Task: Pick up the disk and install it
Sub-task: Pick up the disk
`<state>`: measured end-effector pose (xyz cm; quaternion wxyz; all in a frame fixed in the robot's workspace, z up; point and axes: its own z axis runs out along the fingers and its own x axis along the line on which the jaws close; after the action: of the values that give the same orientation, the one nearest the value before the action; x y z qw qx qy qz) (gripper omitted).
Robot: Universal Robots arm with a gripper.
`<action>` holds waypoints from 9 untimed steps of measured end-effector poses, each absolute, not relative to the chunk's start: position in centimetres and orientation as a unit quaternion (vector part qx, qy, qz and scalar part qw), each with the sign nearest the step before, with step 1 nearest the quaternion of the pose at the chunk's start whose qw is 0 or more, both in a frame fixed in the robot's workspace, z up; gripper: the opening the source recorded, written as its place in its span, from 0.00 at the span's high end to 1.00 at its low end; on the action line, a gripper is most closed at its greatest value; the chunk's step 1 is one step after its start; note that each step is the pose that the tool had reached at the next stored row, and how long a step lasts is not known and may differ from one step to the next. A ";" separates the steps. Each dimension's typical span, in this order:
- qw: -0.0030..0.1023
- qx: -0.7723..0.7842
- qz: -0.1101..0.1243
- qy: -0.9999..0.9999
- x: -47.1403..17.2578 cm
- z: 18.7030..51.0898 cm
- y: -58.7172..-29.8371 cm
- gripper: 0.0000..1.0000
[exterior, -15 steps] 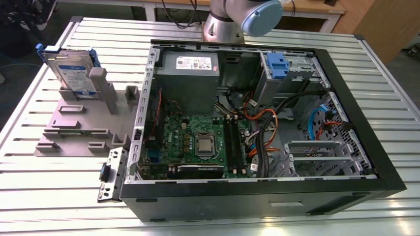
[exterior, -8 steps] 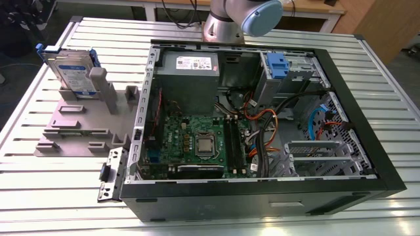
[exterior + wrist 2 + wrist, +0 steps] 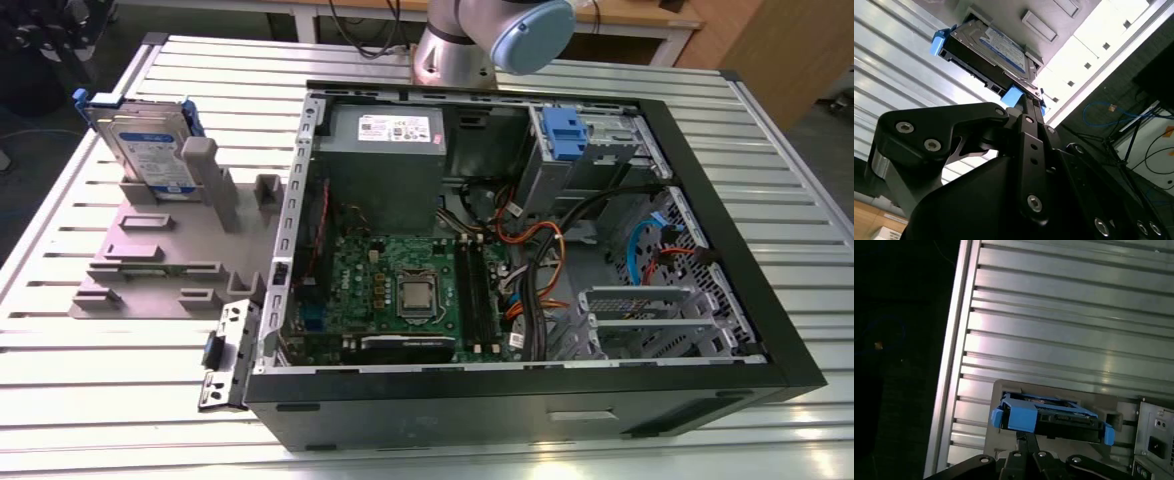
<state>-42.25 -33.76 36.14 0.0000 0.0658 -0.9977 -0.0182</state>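
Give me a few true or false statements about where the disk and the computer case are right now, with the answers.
1. The disk stands on edge in the grey holder. True.
2. The computer case is closed up. False: its side is open and the motherboard shows.
3. The disk carries blue side rails. True.
4. The grey holder sits at the exterior view's right of the case. False: it sits at the exterior view's left of it.
5. The disk lies inside the case. False: it is outside, in the holder on the slatted metal table.
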 end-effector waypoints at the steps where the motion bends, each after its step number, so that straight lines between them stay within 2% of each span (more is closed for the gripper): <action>1: 0.000 0.073 -0.018 -0.997 -42.3 36.1 -33.8 0.89; 9: 0.001 0.136 -0.018 -0.991 -42.3 36.1 -33.8 0.89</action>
<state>-42.25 -33.76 36.14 0.0013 0.1361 -0.9905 -0.0182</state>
